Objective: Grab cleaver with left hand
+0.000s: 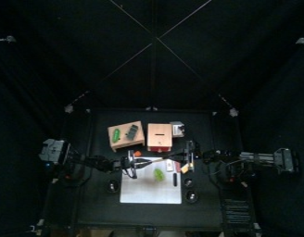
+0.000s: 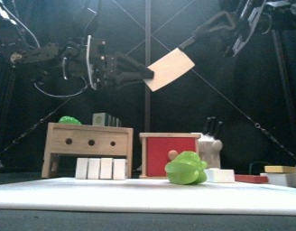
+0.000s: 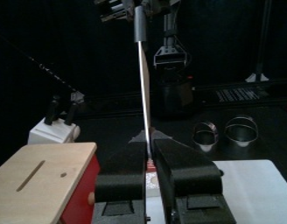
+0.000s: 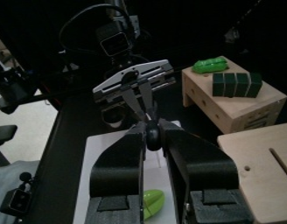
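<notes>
From above, both arms meet over the white cutting board [image 1: 151, 189], near its back edge.

Front on, the broad pale-bladed cleaver [image 2: 173, 69] hangs tilted high in open air, well clear of the wooden box [image 2: 87, 147] and red box [image 2: 170, 154].

The left hand [image 3: 153, 171] pinches the blade's thin edge between its jaws.

The right gripper [image 4: 153, 169] clamps the dark handle [image 4: 139, 103].

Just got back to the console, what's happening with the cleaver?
The cleaver is held up in the air above the table. The right gripper grips its handle, and the left gripper has its jaws around the blade's edge, mid-handover. Below sit a wooden box, a red box and a green toy.
</notes>
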You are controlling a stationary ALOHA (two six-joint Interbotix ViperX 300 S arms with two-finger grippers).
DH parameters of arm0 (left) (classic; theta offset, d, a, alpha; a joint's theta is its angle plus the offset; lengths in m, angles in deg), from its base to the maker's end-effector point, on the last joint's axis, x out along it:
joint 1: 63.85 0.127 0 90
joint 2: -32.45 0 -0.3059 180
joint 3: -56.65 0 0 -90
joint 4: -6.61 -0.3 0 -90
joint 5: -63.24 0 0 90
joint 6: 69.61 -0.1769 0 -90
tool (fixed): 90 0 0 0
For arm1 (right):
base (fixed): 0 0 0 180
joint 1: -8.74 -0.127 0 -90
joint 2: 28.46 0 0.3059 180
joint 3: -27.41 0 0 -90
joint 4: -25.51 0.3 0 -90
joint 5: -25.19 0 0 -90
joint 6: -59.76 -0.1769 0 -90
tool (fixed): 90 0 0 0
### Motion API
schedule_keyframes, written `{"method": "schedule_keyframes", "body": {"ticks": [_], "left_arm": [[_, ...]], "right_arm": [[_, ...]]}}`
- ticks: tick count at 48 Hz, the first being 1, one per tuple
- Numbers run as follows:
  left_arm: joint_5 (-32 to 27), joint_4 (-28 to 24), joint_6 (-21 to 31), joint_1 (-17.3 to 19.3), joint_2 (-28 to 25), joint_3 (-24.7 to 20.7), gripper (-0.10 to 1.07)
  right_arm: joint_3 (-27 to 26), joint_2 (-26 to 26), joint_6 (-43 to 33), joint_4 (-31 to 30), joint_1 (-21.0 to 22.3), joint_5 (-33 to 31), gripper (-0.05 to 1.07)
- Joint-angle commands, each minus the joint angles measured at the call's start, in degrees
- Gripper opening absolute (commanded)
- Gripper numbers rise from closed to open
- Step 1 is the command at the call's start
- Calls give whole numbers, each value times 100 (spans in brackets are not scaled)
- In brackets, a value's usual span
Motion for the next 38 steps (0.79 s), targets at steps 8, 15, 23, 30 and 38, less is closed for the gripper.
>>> {"method": "schedule_keyframes", "body": {"ticks": [8, 15, 23, 30, 38], "left_arm": [[70, -18, -26, 26, 563, 114, 43], [62, -26, -9, 26, 879, 264, 43], [-18, -114, 105, 18, 729, 290, 42], [-193, -132, 185, 0, 422, 264, 42], [-492, -132, 185, -44, 343, 255, 42]], "right_arm": [[193, -220, -44, 378, -26, -193, 48], [185, -624, -26, 659, -176, -501, 48], [-44, -940, -9, 642, -466, -1125, 48], [-211, -870, -9, 563, -501, -1450, 48], [-185, -870, -9, 659, -527, -1503, 49]]}}
